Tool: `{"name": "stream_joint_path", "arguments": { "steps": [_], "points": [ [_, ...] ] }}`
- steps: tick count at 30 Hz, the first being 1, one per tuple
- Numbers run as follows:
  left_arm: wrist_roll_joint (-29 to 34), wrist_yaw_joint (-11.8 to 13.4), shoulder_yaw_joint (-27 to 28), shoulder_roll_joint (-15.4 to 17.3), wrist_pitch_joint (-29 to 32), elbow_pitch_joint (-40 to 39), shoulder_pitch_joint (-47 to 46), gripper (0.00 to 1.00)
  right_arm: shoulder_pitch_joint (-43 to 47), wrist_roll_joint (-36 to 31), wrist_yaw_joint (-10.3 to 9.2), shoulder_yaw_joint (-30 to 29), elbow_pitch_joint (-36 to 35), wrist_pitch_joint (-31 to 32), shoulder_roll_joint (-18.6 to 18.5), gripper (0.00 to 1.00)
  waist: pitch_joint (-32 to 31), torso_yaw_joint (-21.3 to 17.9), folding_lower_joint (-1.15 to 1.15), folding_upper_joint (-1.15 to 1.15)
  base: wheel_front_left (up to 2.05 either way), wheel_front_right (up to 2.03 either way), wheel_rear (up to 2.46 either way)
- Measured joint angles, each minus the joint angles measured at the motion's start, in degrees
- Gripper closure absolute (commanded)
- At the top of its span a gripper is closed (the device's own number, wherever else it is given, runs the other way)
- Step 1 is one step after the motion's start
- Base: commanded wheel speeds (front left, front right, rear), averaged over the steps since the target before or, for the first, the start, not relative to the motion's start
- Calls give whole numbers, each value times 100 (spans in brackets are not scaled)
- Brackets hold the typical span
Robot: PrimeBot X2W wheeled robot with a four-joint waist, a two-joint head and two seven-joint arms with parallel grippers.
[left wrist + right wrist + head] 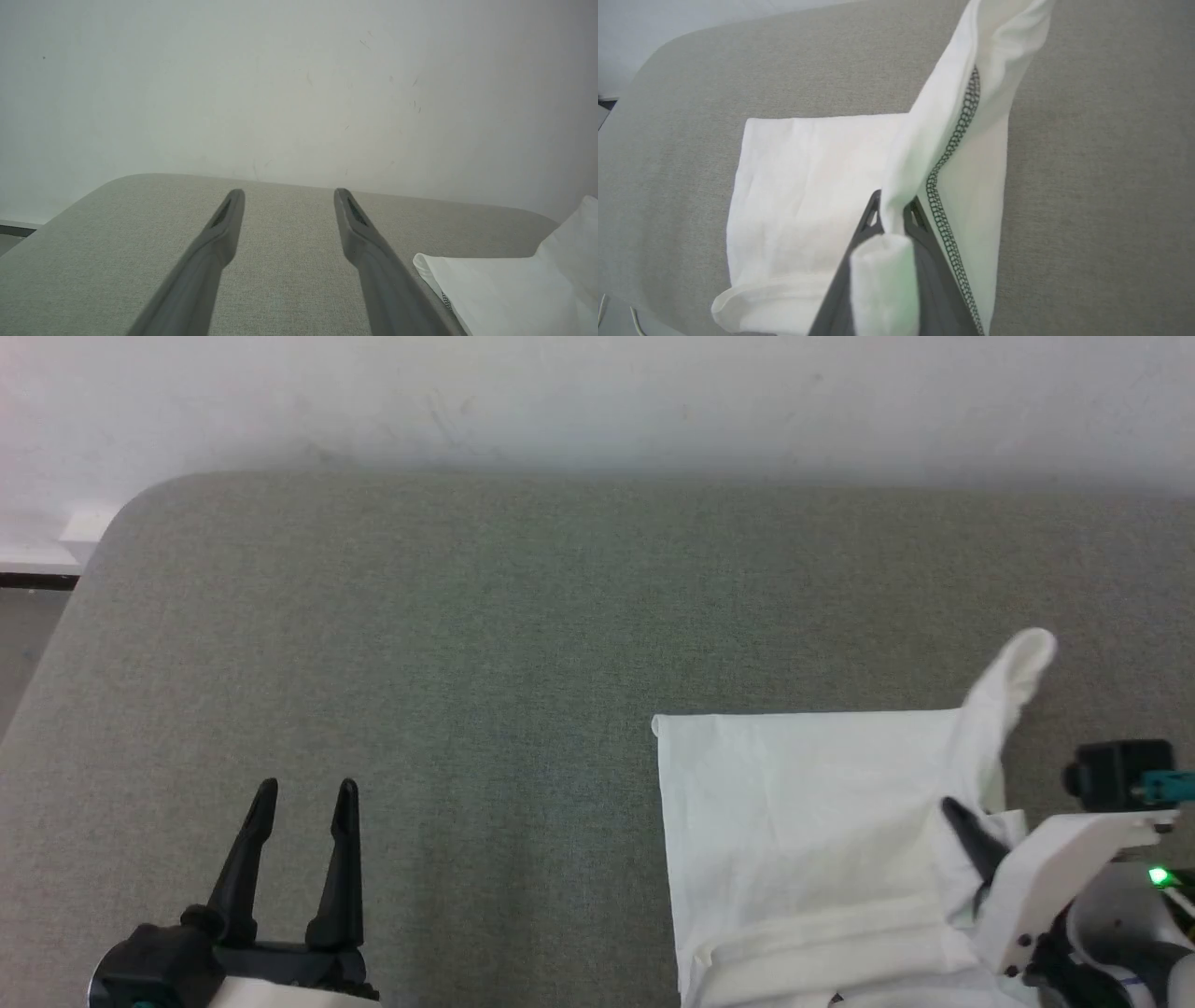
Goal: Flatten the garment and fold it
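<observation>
One fold underway: right pincer [894, 205] pinching lifted edge of garment [794, 803]; left pincer [308, 789] spread, idle. Next, likely: lay edge across.

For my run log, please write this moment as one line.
phase: folding | right gripper: shut on garment, edge raised | left gripper: open, empty, over grey surface | garment: partly folded, at robot's right

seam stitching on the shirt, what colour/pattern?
Dark grey zigzag stitching on the white garment; clearest in the right wrist view.
</observation>
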Motion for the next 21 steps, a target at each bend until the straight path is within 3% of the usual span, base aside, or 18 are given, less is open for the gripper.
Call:
{"name": "stream_joint_path", "arguments": {
  "steps": [11,21],
  "points": [
    [-1,-57,-36,-75,0,55,9,0,60,279,0,1533,-407,302,49,100,-77,213,0,0,0,0,0],
    [-2,-149,-91,-149,0,154,-22,0,-257,380,-1,2173,771,-54,63,100,80,475,0,0,0,0,0]
  ]
}}
